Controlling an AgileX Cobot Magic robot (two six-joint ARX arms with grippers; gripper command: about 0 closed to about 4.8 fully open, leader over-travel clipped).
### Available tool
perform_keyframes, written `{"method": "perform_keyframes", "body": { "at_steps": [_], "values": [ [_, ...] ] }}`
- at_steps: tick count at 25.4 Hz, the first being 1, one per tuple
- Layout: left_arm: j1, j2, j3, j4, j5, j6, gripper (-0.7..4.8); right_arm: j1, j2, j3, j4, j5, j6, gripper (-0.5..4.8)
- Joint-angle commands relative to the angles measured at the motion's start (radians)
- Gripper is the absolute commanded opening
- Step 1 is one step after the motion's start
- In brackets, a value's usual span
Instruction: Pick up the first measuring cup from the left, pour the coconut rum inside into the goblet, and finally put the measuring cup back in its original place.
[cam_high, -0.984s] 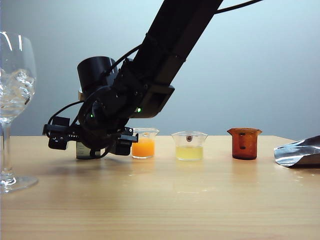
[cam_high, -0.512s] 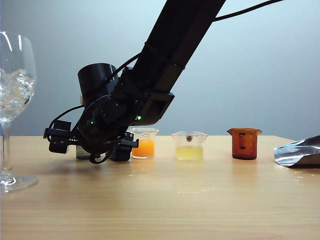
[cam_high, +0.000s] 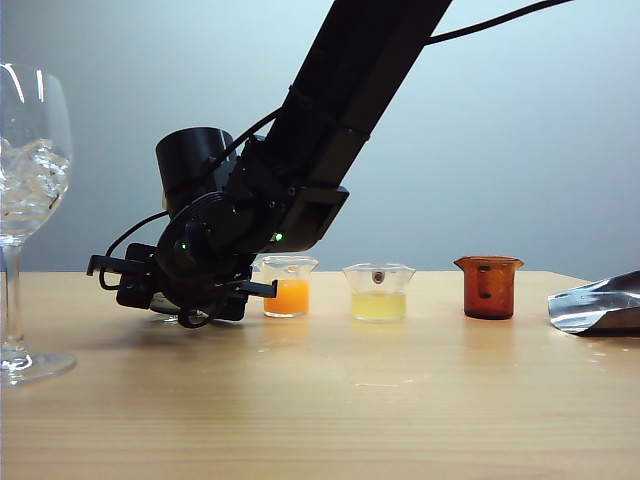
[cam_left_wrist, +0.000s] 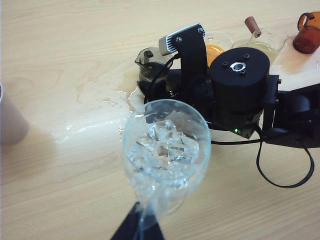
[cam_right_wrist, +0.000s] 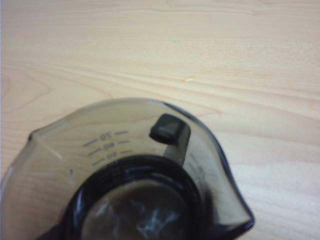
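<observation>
a: containers listed?
b: a small smoky dark-grey translucent measuring cup (cam_right_wrist: 135, 185) with a flared rim is recorded on the pale wooden table (cam_high: 400, 400), first in the row, mostly hidden in the exterior view behind the right gripper (cam_high: 175, 290). clear liquid appears to be seen at its bottom, though it is hard to tell. a large clear stemmed goblet (cam_high: 25, 200) holding ice is noted well apart at the left edge. a clear cup of orange liquid (cam_high: 288, 287), a clear cup of pale yellow liquid (cam_high: 379, 292) and an amber-brown cup (cam_high: 489, 287) are lined up to the right.

a: pincers?
b: the right gripper is set around the measuring cup; whether it is pinched cannot be told. the left gripper (cam_left_wrist: 137, 227) is seen only as a dark sliver at the goblet's stem; it is shut on nothing.

a: other items?
b: a shiny metal scoop is logged at the far right; a wet patch (cam_left_wrist: 107, 110) is noted on the table beside the measuring cup.
</observation>
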Motion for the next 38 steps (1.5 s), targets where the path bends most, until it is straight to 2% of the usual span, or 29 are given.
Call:
{"method": "perform_keyframes", "body": {
  "at_steps": [1,5,12,17,24,36,38],
  "values": [
    [-0.001,-0.002,0.006,0.004,0.000,0.004,-0.05,0.000,-0.018,0.005,-0.001,-0.003,-0.059,2.27],
    [-0.001,-0.002,0.006,0.005,0.000,0.004,-0.05,0.000,-0.044,0.005,-0.003,-0.005,-0.127,2.27],
    [0.000,-0.002,0.006,0.022,-0.004,0.004,-0.05,-0.003,-0.113,0.005,-0.042,-0.008,-0.164,2.28],
    [0.000,-0.002,0.007,0.022,-0.004,0.003,-0.05,-0.008,-0.149,0.005,-0.059,-0.088,-0.179,2.28],
    [-0.001,-0.002,0.011,0.021,-0.003,0.002,-0.05,-0.022,-0.225,0.005,-0.171,-0.101,-0.205,2.28],
    [-0.002,-0.002,0.086,-0.018,0.005,-0.013,-0.05,-0.075,-0.399,0.005,-0.305,-0.260,-0.277,2.28],
    [-0.002,-0.002,0.102,-0.019,0.005,-0.045,-0.05,-0.070,-0.436,0.005,-0.364,-0.299,-0.306,2.28]
  ]
}}
